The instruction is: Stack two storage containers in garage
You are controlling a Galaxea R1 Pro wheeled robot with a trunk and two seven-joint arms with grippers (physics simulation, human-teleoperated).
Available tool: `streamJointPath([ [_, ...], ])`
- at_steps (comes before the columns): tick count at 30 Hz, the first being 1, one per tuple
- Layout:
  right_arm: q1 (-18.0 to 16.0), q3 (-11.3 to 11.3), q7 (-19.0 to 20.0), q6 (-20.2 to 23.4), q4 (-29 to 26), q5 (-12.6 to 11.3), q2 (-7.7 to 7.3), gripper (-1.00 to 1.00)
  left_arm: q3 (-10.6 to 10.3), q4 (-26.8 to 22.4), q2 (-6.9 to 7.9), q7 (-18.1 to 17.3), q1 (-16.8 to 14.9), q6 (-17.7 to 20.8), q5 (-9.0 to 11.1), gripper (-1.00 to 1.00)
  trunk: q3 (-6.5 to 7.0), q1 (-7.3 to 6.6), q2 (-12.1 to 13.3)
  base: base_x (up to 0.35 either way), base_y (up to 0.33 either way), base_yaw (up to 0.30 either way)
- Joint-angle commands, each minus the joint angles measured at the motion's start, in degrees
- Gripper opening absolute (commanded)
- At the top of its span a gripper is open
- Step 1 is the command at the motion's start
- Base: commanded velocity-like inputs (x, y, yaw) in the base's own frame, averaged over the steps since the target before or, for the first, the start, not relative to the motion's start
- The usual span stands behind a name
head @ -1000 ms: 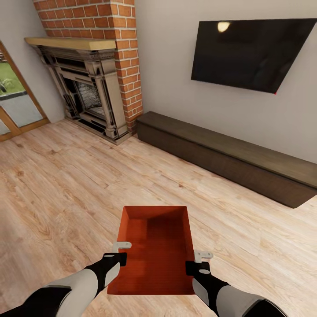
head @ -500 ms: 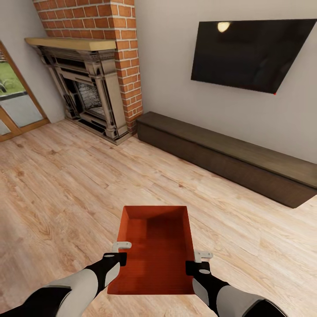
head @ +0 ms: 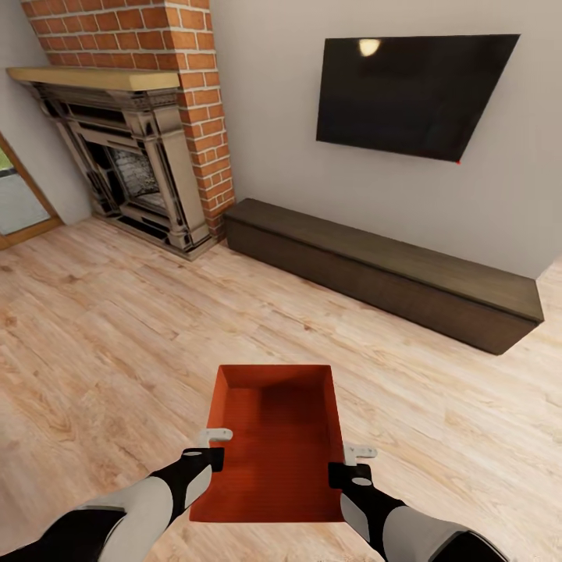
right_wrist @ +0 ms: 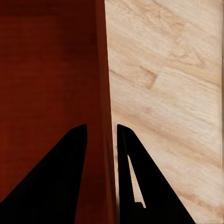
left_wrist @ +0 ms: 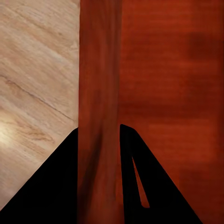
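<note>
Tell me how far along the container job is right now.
Early stage. One red-orange open-top bin is picked up: the left gripper clamps its left wall, the right gripper its right wall. The robot stands on the light wood plank floor by the red brick fireplace. Carrying it to the garage, fetching a second bin and stacking remain.

R gripper [right_wrist: 100, 140]: two dark fingers [right_wrist: 60, 182] straddle the red-orange bin [right_wrist: 51, 70] wall, one inside the bin, one outside, pinching it tight w/ the wall between. Bin interior smooth, darker toward the far end. Beyond the bin's outer side, light wood plank floor [right_wrist: 172, 93] w/ grain & knots.
</note>
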Motion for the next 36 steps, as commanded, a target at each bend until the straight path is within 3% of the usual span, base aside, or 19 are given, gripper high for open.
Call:
streamJointPath([
  [1, -0.05, 2.81, -0.65, -1.45, 0.0, -0.02, -0.05, -1.0, -0.21, 0.21, 0.02, 2.5, -0.02, 0.32, 0.59, -1.0, -0.06, 0.01, -0.06, 0.0, 0.0, -0.268],
  [11, -0.05, 2.73, -0.8, -1.6, 0.0, -0.25, -0.07, -1.0, -0.2, 0.13, 0.02, 2.55, -0.03, 0.23, 0.44, -1.0, -0.06, 0.01, -0.06, 0.0, 0.0, -0.12],
  [36, -0.05, 2.74, -0.82, -1.53, 0.0, -0.02, -0.13, -1.0, -0.2, 0.12, 0.03, 2.59, -0.03, 0.14, 0.51, -1.0, -0.06, 0.01, -0.06, 0.0, 0.0, -0.245],
])
